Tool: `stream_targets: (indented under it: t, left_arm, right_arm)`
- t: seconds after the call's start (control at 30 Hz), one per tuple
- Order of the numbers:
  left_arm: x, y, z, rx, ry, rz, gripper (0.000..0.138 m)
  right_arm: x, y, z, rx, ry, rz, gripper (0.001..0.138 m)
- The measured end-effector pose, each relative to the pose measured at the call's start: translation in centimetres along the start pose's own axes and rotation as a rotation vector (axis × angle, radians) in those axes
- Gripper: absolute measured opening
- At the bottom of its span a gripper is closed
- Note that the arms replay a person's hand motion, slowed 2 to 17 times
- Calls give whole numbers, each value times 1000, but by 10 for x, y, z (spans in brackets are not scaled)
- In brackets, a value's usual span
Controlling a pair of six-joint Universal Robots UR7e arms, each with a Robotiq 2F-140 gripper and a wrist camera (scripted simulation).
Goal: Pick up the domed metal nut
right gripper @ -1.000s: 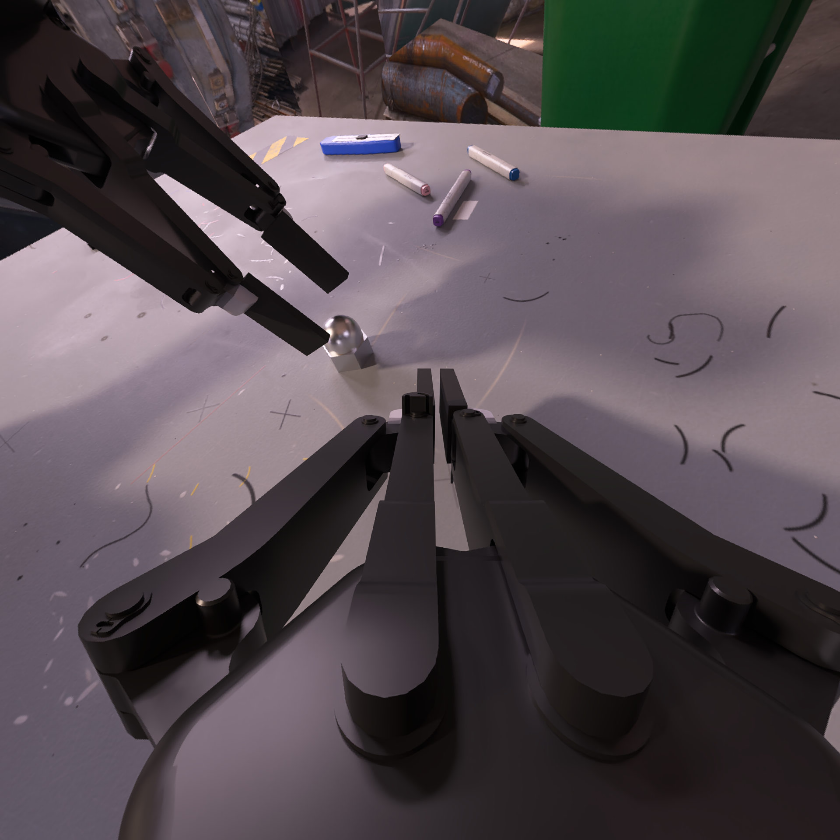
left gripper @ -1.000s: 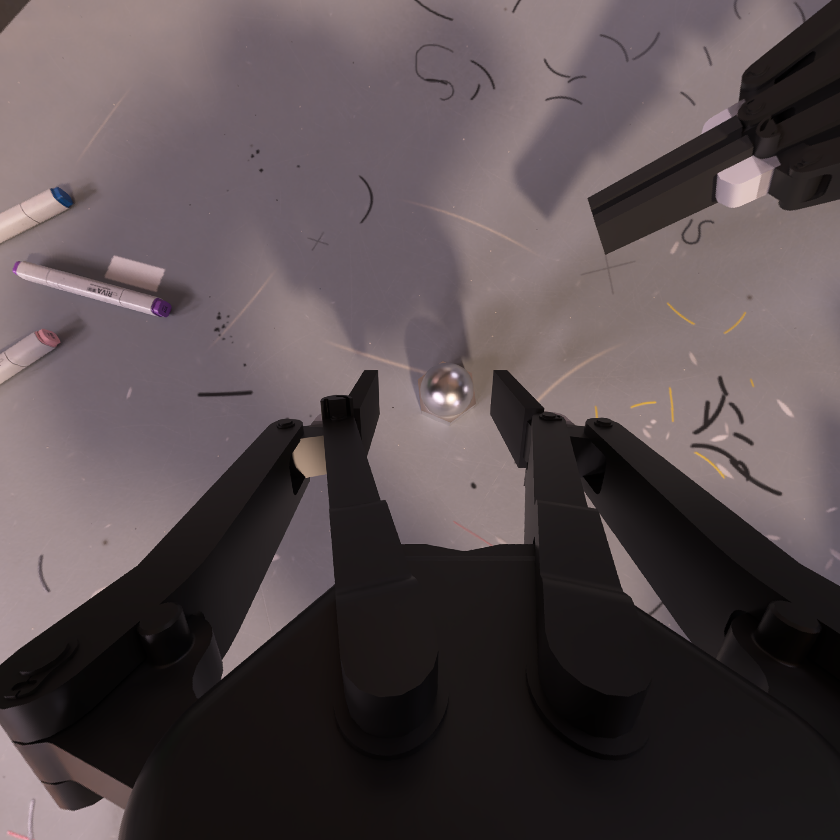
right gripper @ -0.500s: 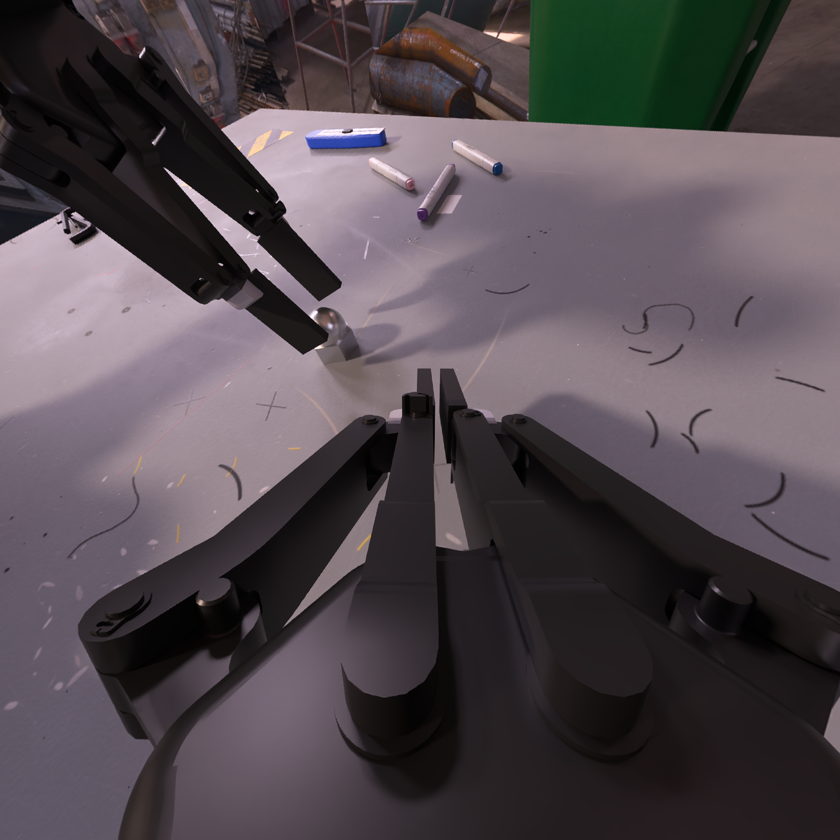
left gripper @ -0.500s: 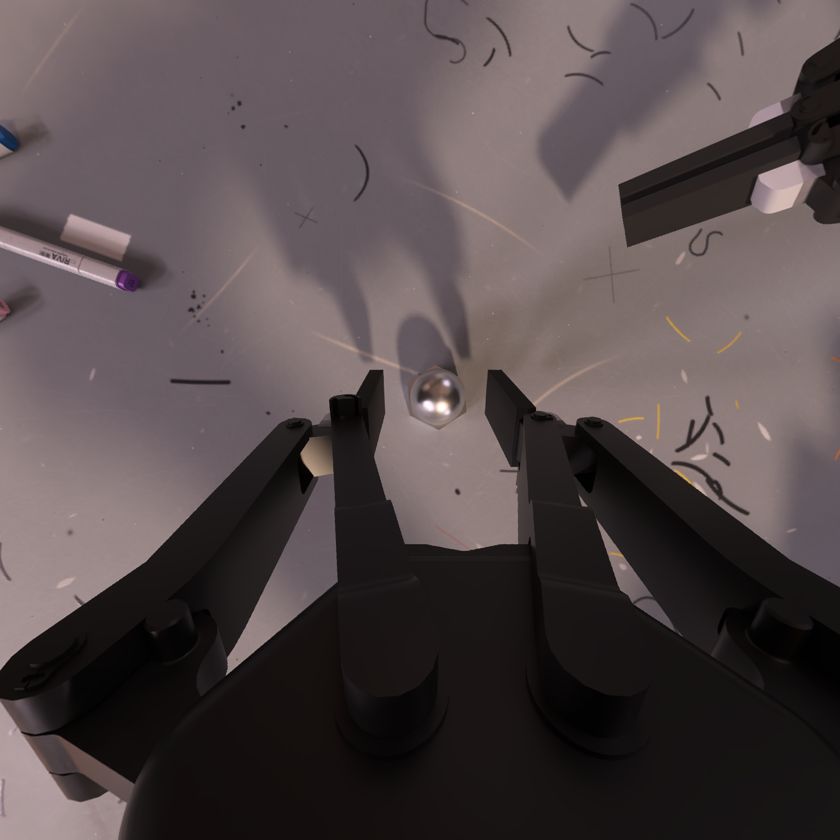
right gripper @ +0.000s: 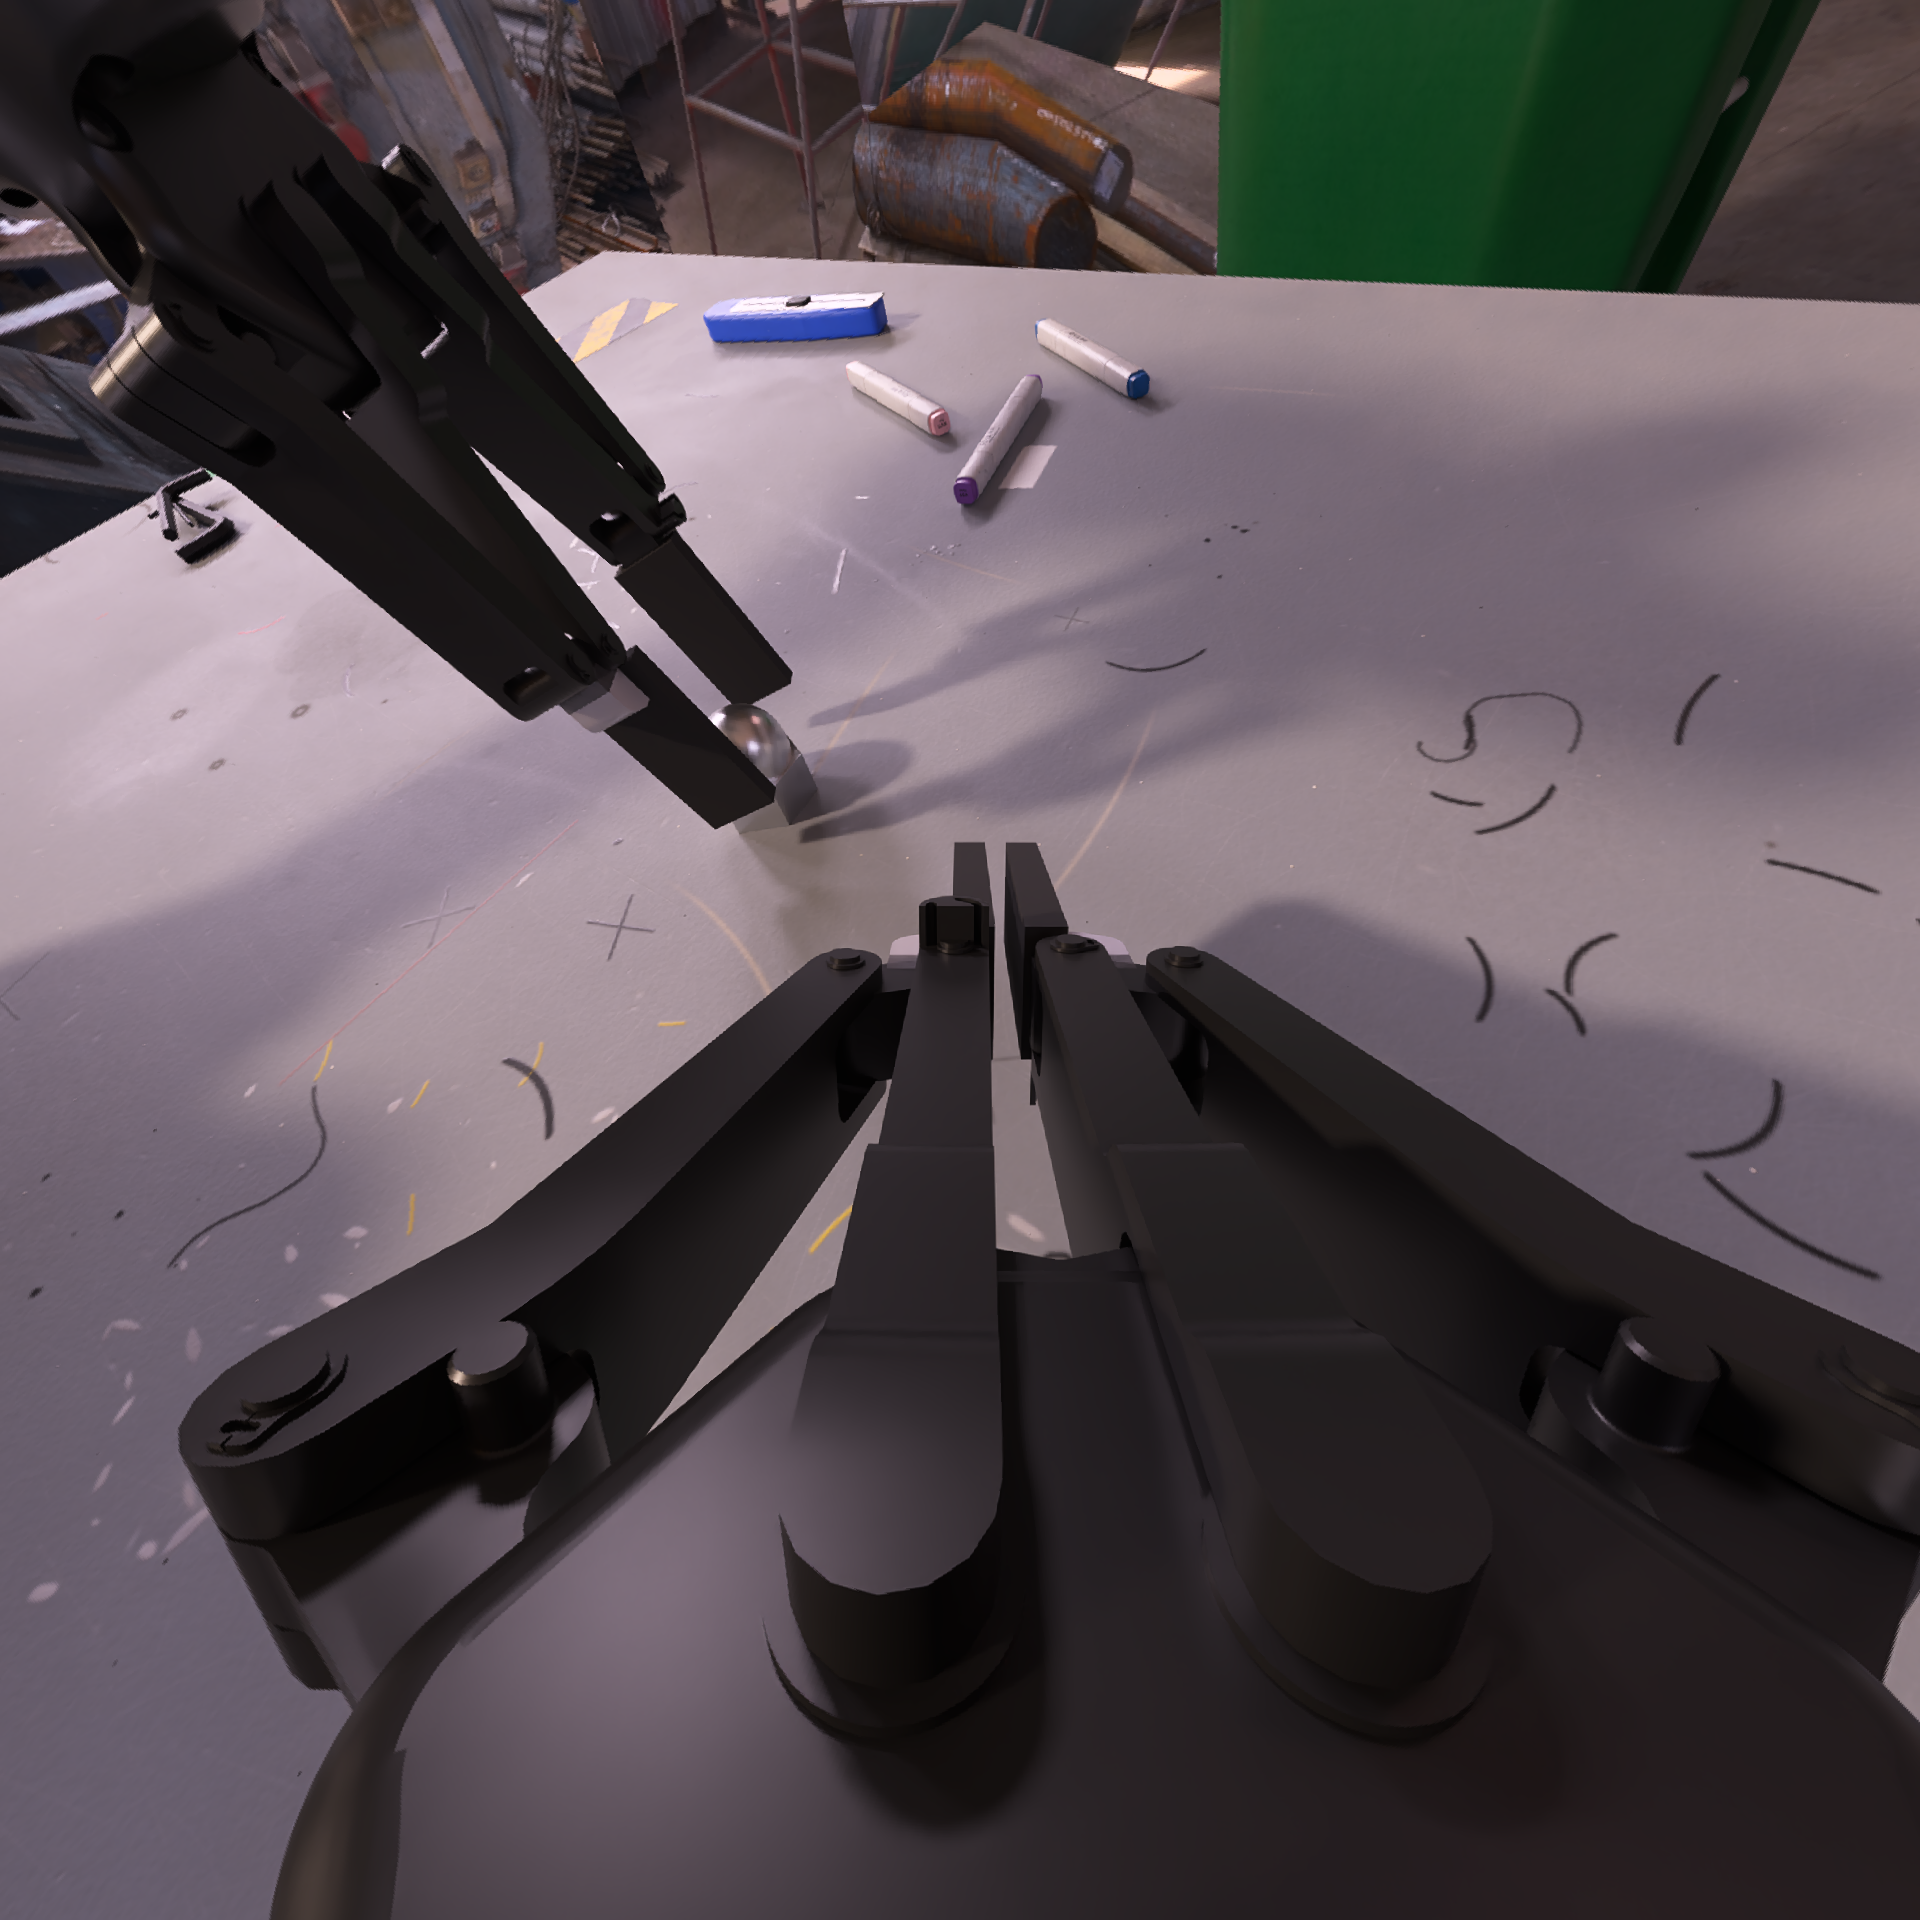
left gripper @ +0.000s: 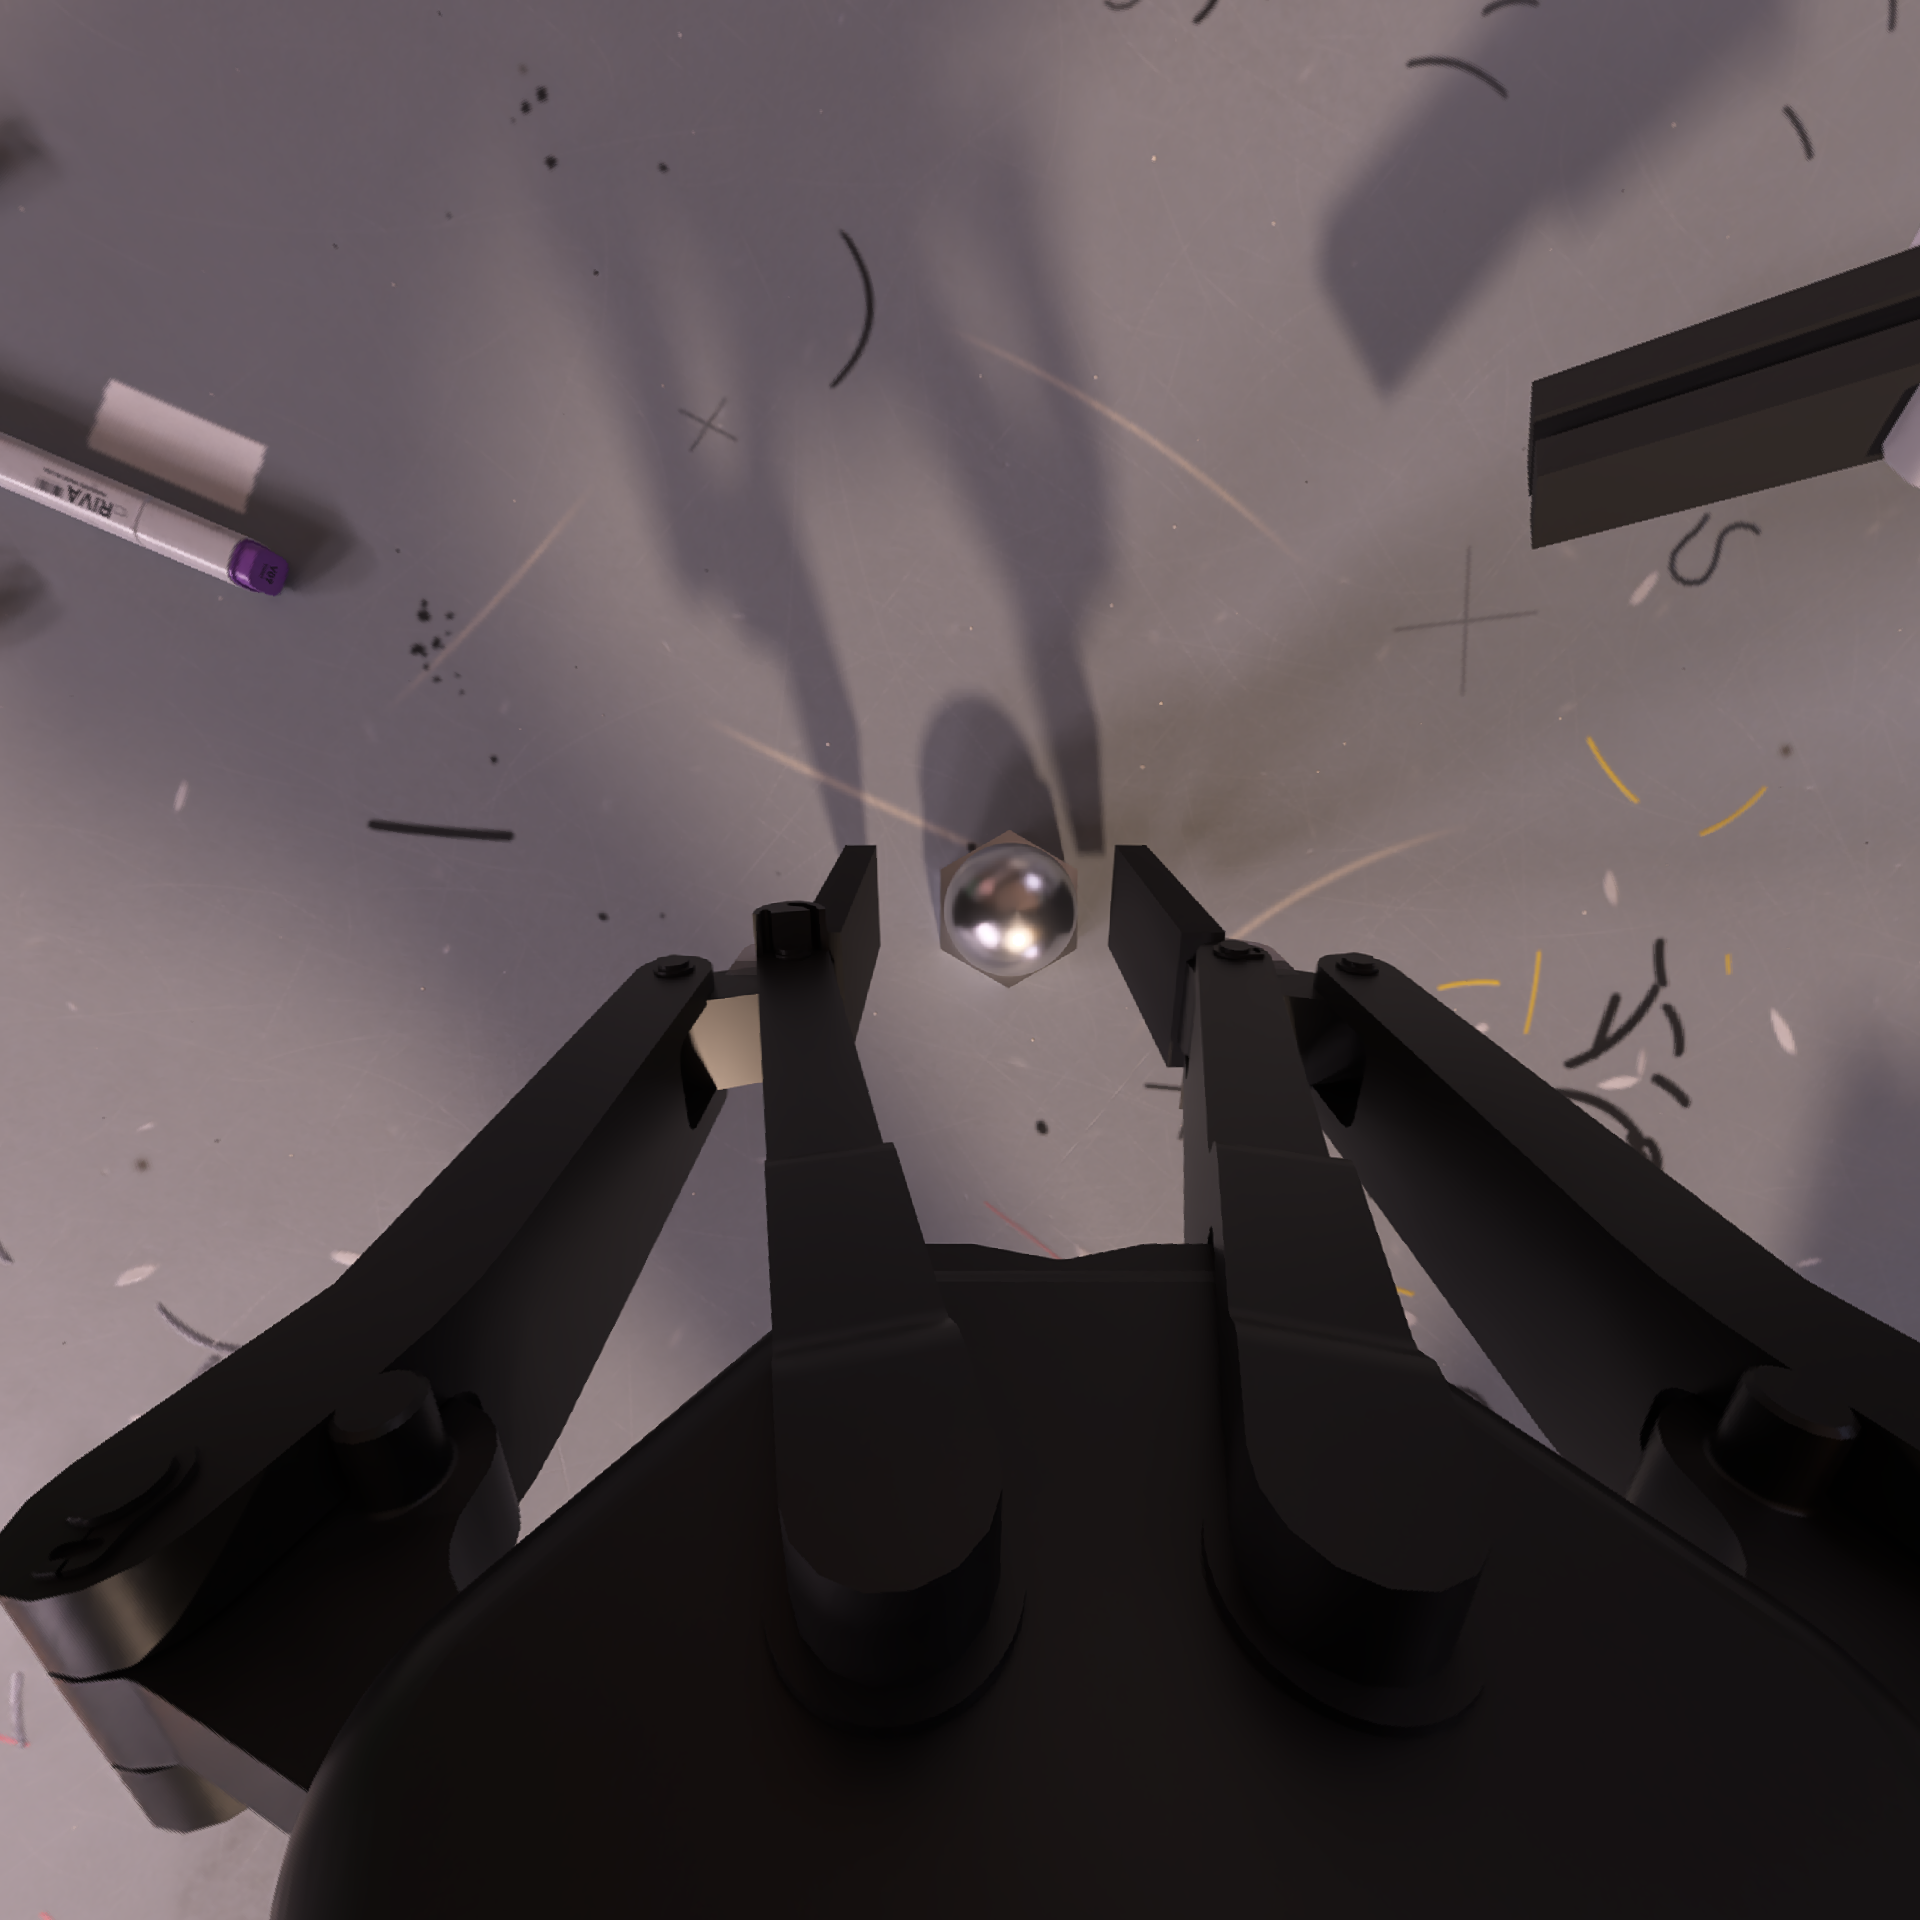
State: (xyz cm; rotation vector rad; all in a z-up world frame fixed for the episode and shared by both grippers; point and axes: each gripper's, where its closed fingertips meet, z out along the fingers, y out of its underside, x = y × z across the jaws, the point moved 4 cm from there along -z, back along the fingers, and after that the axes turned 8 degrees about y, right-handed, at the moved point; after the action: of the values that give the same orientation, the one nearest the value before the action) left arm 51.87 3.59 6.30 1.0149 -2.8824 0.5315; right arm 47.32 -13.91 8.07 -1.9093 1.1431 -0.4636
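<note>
Shiny domed metal nut (left gripper: 1006, 914) with hex base on scuffed grey table (left gripper: 623, 675), left gripper (left gripper: 992, 902) spread open straddling it, right gripper (right gripper: 995, 871) clenched empty nearby

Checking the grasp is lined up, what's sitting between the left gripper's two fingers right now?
The domed metal nut sits between the left gripper's open fingers, a thin gap each side, resting on the table. The left wrist view shows it best.

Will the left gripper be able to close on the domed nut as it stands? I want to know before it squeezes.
Probably yes. The left gripper is open with the domed nut between its fingers, a small gap on each side, and nothing lies between them. The shut right gripper stays clear.
</note>
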Motion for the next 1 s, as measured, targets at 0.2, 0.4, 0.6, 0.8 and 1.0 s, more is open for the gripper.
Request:
stream_targets:
  t: [0.2,0.4,0.6,0.8,1.0]
  left_arm:
    - [3,1,2,-23,13,-10,45]
    - [4,-2,0,-7,13,-8,36]
    - [5,-7,-5,45,27,-21,36]
    - [5,-10,-10,96,31,-20,36]
    - [5,-10,-12,132,49,-31,36]
  right_arm:
    - [-1,2,1,-9,-15,4,5]
    - [-3,5,2,-21,-27,6,5]
    - [-4,9,7,-39,-41,14,5]
    - [-5,10,11,-58,-57,40,5]
    - [-10,13,16,-104,-120,119,6]
